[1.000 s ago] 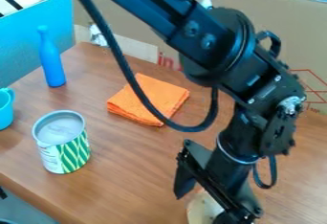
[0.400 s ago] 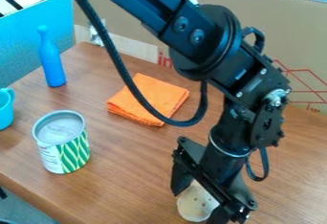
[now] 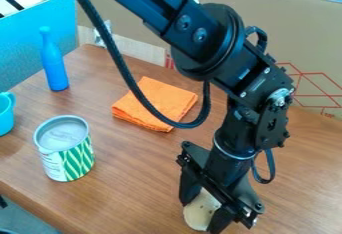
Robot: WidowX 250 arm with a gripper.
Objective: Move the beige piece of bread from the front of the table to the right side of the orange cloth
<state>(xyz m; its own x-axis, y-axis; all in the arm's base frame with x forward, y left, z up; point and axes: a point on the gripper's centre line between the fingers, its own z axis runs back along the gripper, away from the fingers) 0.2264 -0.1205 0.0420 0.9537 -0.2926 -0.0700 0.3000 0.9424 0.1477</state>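
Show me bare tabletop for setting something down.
Bare brown wood shows between the green-striped metal can and black gripper, and between the blue bottle and folded orange cloth. It's crowded at the gripper, around the pale round object.

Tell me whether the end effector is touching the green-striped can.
Apart. The camera view shows a wide stretch of wooden tabletop between the green-striped can and the end effector, which is well to its right in the picture.

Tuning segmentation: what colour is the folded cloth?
Orange folded cloth, clearest in the camera view.
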